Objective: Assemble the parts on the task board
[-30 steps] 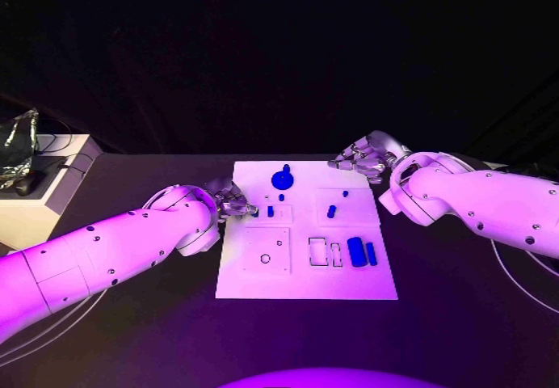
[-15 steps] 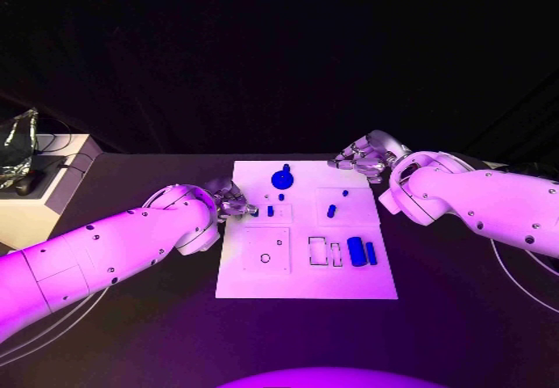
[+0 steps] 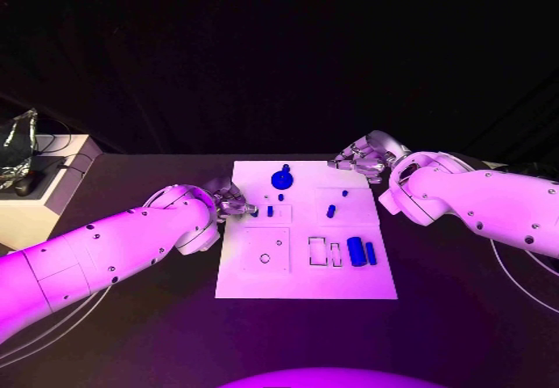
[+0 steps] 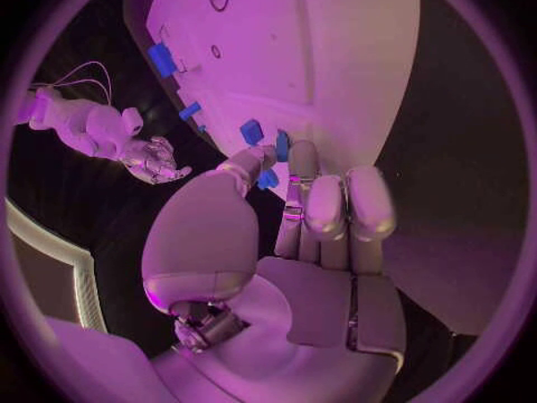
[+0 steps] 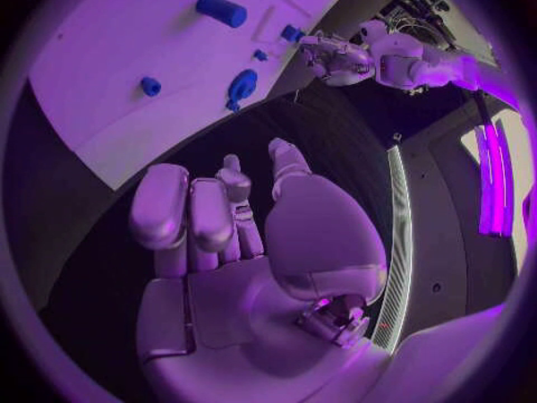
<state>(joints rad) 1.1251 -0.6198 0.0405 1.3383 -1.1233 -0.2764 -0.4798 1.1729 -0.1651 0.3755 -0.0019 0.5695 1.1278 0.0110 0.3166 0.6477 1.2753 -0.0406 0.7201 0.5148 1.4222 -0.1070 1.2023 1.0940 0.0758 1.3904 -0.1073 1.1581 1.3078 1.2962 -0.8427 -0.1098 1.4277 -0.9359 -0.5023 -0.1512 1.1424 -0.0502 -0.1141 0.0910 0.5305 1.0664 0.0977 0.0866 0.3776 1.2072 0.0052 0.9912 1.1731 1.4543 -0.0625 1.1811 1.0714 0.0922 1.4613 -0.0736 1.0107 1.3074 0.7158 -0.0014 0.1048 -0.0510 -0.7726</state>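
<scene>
The white task board (image 3: pixel 305 279) lies in the middle of the black table. A round blue knob part (image 3: pixel 283 178) stands near its far edge, with short blue pegs (image 3: pixel 331 212) mid-board and two larger blue blocks (image 3: pixel 363 252) side by side at the right. My left hand (image 3: pixel 233 200) hovers at the board's left edge. In the left wrist view its thumb and a finger pinch a small blue part (image 4: pixel 280 145), the other fingers (image 4: pixel 370 201) curled. My right hand (image 3: pixel 367 158) hovers off the board's far right corner, fingers (image 5: pixel 184 210) curled together, holding nothing.
A white cabinet (image 3: pixel 41 194) with a crinkled foil bag (image 3: pixel 18 145) stands off the table's left side. Cables (image 3: pixel 519 279) trail beside my right arm. The board has empty rectangular recesses (image 3: pixel 317 250) and a round hole (image 3: pixel 266 259) in its near half.
</scene>
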